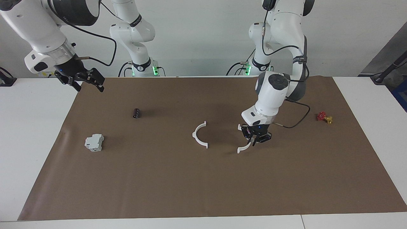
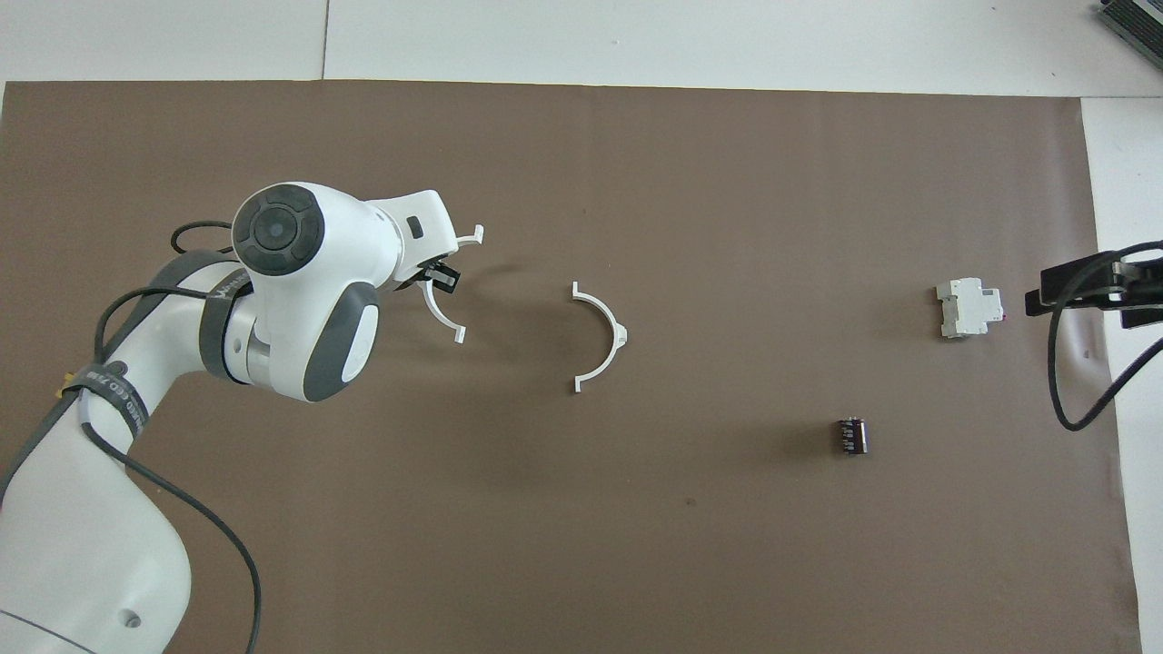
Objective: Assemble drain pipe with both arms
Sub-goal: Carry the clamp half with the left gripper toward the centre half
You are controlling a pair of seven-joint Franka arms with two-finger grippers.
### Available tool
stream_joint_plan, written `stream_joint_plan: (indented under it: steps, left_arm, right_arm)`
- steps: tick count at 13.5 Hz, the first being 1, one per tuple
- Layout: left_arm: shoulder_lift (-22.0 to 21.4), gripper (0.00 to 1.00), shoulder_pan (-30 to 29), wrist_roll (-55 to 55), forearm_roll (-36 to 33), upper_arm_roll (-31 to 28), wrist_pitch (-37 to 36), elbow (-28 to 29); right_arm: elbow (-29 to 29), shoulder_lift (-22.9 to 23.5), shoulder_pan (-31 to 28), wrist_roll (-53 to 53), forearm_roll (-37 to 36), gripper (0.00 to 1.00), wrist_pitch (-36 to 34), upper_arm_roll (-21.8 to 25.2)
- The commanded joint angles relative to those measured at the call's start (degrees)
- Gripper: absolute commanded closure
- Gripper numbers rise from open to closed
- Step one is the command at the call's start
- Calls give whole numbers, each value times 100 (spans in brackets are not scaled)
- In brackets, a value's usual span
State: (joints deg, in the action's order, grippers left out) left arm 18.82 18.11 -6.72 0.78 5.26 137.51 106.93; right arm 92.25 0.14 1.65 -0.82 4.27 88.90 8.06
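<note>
The drain pipe is in two thin white half-rings. One half-ring [image 1: 199, 135] [image 2: 604, 336] lies flat at the middle of the brown mat [image 1: 203, 184]. My left gripper [image 1: 253, 140] [image 2: 442, 275] is shut on the second half-ring [image 1: 244, 148] [image 2: 439, 315] at mid-arc. It holds that piece just over the mat, a short gap from the lying piece, toward the left arm's end. Their open sides face each other. My right gripper [image 1: 89, 86] [image 2: 1072, 300] hangs open and empty over the mat's edge at the right arm's end; that arm waits.
A grey-white boxy block [image 1: 94, 142] [image 2: 969, 308] and a small dark cylinder [image 1: 136, 113] [image 2: 851, 435] rest toward the right arm's end. A small red and yellow valve [image 1: 323, 117] sits near the left arm's end. The left arm's cable trails over the mat.
</note>
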Motion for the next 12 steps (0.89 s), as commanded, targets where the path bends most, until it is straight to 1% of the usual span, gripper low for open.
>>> stream_joint_plan:
  steps: [1,3,4,6,8,10,12]
  left_arm:
    - [130,100,358,475,89,-104,74,-50]
    - [209,100,613,1301,89,-104,-13,-59]
    - [210,100,632,1470,89,-104,-49,-59]
    - [227,100,763,1516,63,-130,-241,-111]
    - [315,100,878,1586,54,-148,-286,-137]
    - [385,100,1036,2041,28,-174,-313,-155]
    - [385,100,1106,2244,19,-174,-348,-146]
  right_arm:
    - [39,-49,-51,-50,39,0,-39,-41]
    - [39,-49,-34,-50,39,0,-48,-41]
    - [39,-49,-25,-50,39,0,-57,-41]
    - [39,-49,-25,-50,39,0,-57,-41]
    - [39,-49,-34,-50,39,0,-74,-32]
    - [39,-57,-16,-50,39,0,-118,-41]
    - [39,-58,-7,-50,39,0,-162,-41]
